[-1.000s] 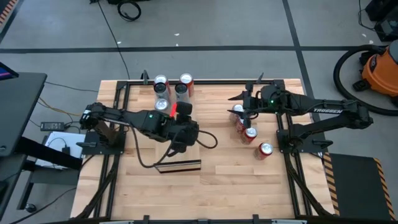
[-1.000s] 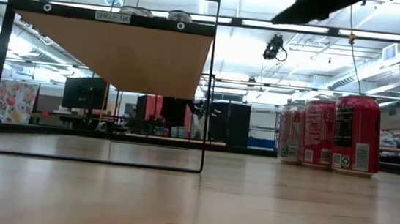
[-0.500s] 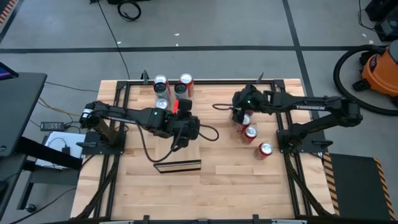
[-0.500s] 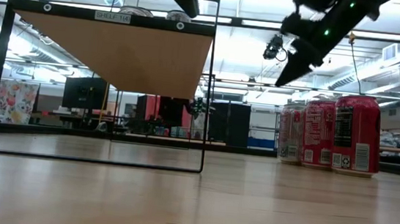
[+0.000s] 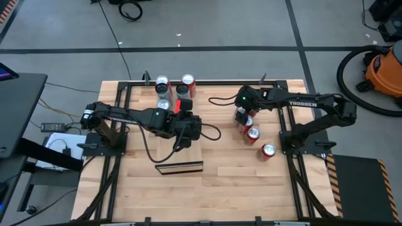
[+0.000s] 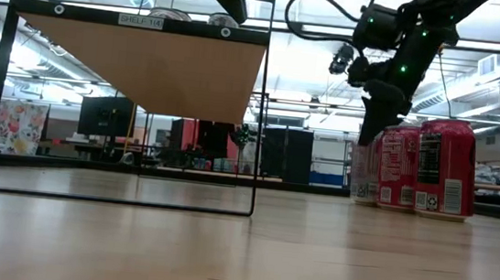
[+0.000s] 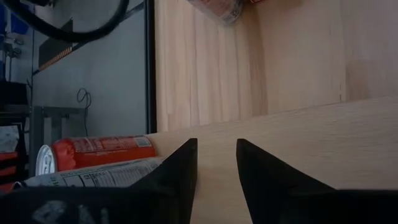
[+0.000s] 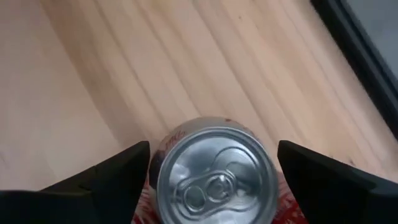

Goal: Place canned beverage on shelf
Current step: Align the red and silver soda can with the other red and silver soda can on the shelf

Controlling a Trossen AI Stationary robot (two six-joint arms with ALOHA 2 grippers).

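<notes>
so, mid-task. front of table: long pale light-wood shelf slab in black frame (image 5: pixel 181 167), several cans on its back end. left gripper (image 5: pixel 188 123) hovers over it with red can beside fingers; fingers narrowly apart, cannot tell if gripping. further back right: right gripper (image 8: pixel 211 168) straddles upright red aluminium can, silver lid with pull-tab (image 8: pixel 214 171), fingers wide apart, not clamped. left to do: grip, lift, carry, place. spare red cans (image 5: pixel 257 142) nearby, more cans at back edge (image 5: pixel 173 87).
</notes>
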